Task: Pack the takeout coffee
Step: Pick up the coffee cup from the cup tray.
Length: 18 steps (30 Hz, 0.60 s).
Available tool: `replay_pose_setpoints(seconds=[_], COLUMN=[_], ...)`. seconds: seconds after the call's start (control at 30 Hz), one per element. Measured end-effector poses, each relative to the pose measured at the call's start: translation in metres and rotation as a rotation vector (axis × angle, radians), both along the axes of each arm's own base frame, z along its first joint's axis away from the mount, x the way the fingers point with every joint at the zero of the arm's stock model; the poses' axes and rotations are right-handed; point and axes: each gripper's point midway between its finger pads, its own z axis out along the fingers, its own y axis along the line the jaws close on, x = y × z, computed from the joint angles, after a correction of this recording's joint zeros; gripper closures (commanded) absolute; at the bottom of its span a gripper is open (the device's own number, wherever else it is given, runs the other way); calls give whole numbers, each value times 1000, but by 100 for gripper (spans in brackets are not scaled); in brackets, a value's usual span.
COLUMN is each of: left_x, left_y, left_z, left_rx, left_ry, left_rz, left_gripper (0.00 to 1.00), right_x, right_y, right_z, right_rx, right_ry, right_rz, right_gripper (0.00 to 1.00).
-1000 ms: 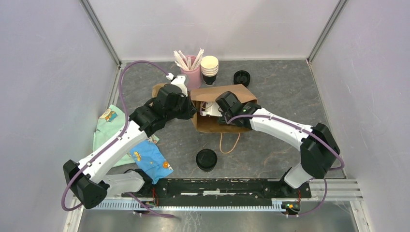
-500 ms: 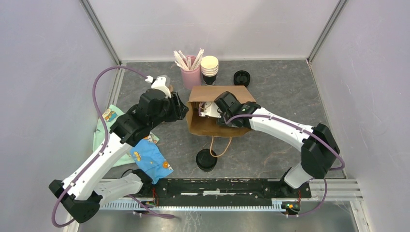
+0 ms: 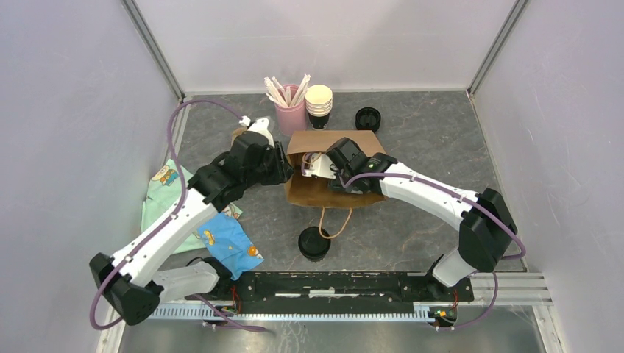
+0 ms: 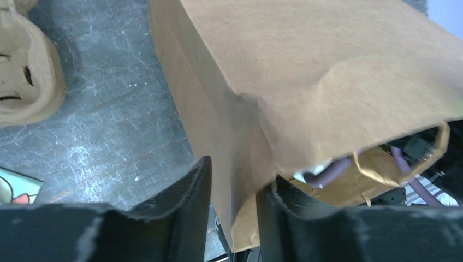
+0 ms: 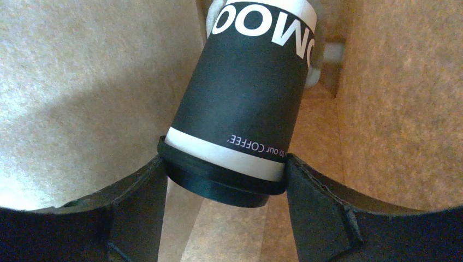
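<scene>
Grey stone-look counter [image 3: 441, 132]. Right gripper [image 5: 224, 164], inside brown paper bag [image 4: 327, 65], clamps small black lidded paper cup [image 5: 245, 93] by its lid end, long axis pointing deeper in. Left gripper [image 4: 233, 180] straddles bag's mouth edge, jaws part-open.

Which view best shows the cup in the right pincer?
Right wrist: the lidded black cup is gripped by the right pincer inside the brown bag. Top external hides it; left wrist shows the bag but not the cup.

left gripper [image 4: 232, 191]: jaws parted | right gripper [image 5: 225, 180]: jaws spread wide, clamping
</scene>
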Motion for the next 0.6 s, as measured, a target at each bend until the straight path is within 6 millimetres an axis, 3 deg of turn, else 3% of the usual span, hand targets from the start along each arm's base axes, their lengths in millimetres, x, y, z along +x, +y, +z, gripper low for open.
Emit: replay_pose_setpoints(seconds=[0.13, 0.3, 0.6], left_x=[7, 9, 12], left_y=[-6, -8, -12], left_z=[-15, -4, 15], left_rx=[32, 15, -15], left_ry=[42, 22, -8], left_rz=[0, -1, -8], left_gripper=[80, 94, 98], right_x=[-1, -3, -10], right_y=[1, 7, 37], right_z=[1, 10, 30], right_rx=[6, 31, 135], right_ry=[10, 28, 99], right_rz=[4, 6, 9], right_gripper=[69, 77, 91])
